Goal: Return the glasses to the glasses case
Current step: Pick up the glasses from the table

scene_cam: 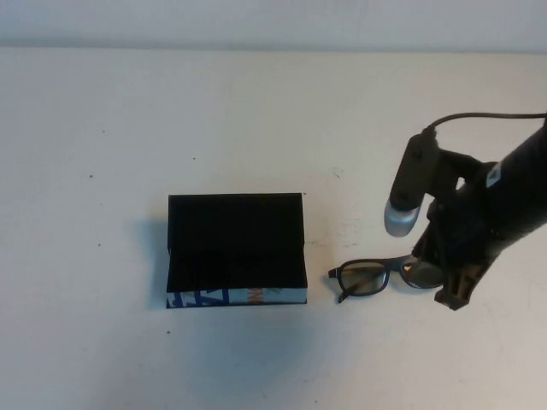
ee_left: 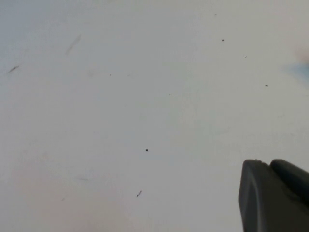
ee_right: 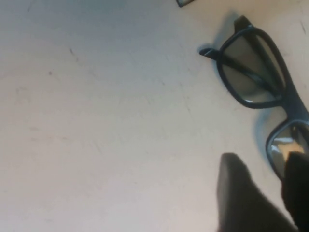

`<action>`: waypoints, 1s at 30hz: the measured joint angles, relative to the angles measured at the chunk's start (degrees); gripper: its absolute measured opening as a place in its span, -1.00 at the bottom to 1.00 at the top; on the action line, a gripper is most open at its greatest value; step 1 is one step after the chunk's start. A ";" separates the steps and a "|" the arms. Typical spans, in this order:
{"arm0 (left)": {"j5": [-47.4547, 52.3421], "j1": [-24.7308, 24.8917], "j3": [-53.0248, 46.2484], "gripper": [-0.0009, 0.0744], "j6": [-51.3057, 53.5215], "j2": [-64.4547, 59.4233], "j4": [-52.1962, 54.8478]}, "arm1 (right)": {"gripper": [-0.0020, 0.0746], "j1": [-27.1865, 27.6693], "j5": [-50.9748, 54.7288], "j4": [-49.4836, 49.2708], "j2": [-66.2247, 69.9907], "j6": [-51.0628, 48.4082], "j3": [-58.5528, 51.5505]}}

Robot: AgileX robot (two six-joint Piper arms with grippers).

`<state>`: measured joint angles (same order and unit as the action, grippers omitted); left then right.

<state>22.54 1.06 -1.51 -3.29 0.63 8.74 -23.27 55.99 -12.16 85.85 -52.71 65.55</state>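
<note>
The black-framed glasses lie folded on the white table, just right of the glasses case. The case is a black rectangular box, open, with blue, white and orange print along its near side. My right gripper is above the right end of the glasses, open. In the right wrist view the glasses lie beyond the gripper, and the near lens sits by one fingertip. My left gripper shows only in the left wrist view, shut and empty over bare table.
The white table carries a few small dark specks. A corner of the case shows at the edge of the right wrist view. The right arm's cable runs off to the right.
</note>
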 joint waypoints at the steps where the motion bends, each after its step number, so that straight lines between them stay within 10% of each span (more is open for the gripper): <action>1: 0.00 0.00 0.00 -0.98 0.00 0.00 0.00 | -0.31 -0.15 0.00 0.57 1.60 -2.02 0.93; 6: 0.00 0.00 0.00 -0.98 0.00 0.00 0.00 | 0.19 -0.28 -0.35 1.86 8.37 -11.02 4.12; 30: 0.00 0.00 0.00 -0.98 0.00 0.00 0.00 | 0.21 -0.28 -1.21 5.76 23.75 -22.04 12.96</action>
<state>22.54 1.06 -1.51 -3.29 0.63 8.74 -23.56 54.77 -6.40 109.60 -74.75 78.52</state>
